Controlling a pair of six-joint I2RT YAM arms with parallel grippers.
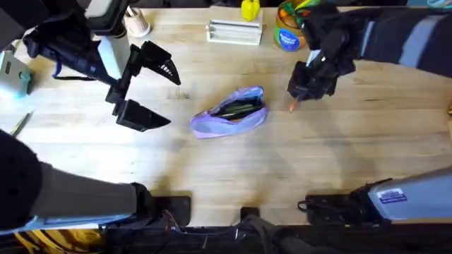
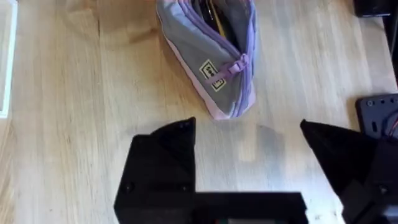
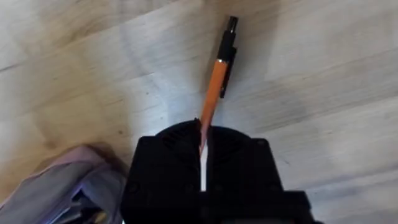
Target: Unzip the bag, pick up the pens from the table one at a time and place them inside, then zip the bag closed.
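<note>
Overhead, the table was a pale plank top with visible grain, and clutter sat along its far edge — a white slatted rack, a yellow object beside it, and a blue-labelled tub holding bright items.

The bag lay near the middle of the wood, its zipper parted and dark pens lying inside the opening. In the left wrist view the same pouch showed its purple zipper pull hanging beside a small label.

The left gripper hung over the boards to the left of the bag, well apart from it, its black fingers spread wide with nothing between them (bare wood showed in the gap).

The right gripper hung just to the right of the pouch — fingers closed on the orange pen, which jutted out from between them with its black end away from the gripper and over bare wood. A corner of the lavender fabric lay close beside that gripper.
</note>
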